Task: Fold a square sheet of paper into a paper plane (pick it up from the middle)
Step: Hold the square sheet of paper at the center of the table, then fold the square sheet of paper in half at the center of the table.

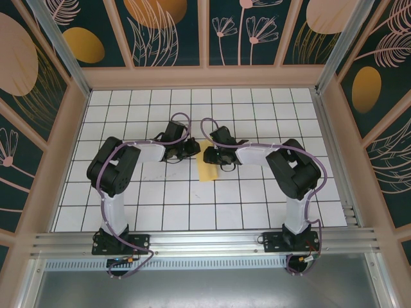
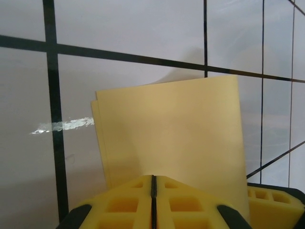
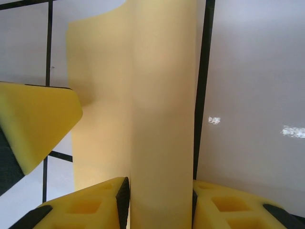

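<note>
The square sheet of paper (image 1: 209, 171) is pale yellow and lies folded on the white grid at the middle of the table. My left gripper (image 1: 192, 149) sits at its left edge. In the left wrist view the left gripper (image 2: 153, 177) is shut, pads together, with its tips over the near edge of the paper (image 2: 176, 129), whose two layers show at the left. My right gripper (image 3: 160, 183) straddles a raised band of the paper (image 3: 162, 95) that fills the gap and touches both pads. One left finger (image 3: 33, 124) shows beside it.
The white grid table (image 1: 289, 122) is ringed by low wooden walls (image 1: 334, 147). An aluminium rail (image 1: 205, 240) runs along the near edge by both arm bases. The two arms bend inward, and their wrists meet over the middle of the table.
</note>
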### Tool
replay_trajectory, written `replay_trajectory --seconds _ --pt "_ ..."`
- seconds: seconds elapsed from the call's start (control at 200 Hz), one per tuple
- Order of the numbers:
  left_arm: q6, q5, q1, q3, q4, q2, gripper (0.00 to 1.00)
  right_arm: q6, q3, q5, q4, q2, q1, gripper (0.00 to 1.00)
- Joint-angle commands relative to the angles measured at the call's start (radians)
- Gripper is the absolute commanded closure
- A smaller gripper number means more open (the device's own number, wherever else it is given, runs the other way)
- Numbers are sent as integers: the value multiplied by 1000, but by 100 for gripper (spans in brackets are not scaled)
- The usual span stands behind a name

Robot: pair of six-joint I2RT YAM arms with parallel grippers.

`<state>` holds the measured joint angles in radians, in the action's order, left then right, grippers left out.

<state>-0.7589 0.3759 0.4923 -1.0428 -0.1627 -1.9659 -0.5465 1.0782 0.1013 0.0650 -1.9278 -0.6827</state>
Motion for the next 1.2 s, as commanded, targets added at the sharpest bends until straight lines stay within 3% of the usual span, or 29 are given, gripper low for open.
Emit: replay_trajectory --seconds 0.0,0.44,0.565,0.665,0.771,0.861,1.011,1.196 --pt "37 -21 7 -32 71 -33 89 34 -40 -70 26 -165 0 63" --pt "131 -142 6 -85 252 -84 92 16 -11 -48 37 -81 5 62" --pt "132 -154 6 -80 257 -89 92 -1 -6 -55 53 17 19 57" --pt "128 -153 6 -76 252 -92 92 -13 -39 -46 40 116 35 46" --pt "127 -153 6 -72 248 -96 93 -17 -73 -30 27 195 49 45" --pt "124 -154 6 -69 243 -97 93 -3 -81 27 7 219 52 48" --pt "124 -155 6 -68 241 -99 93 2 -68 184 -46 183 48 64" --pt "122 -155 6 -62 240 -101 93 6 -43 200 -39 136 41 73"
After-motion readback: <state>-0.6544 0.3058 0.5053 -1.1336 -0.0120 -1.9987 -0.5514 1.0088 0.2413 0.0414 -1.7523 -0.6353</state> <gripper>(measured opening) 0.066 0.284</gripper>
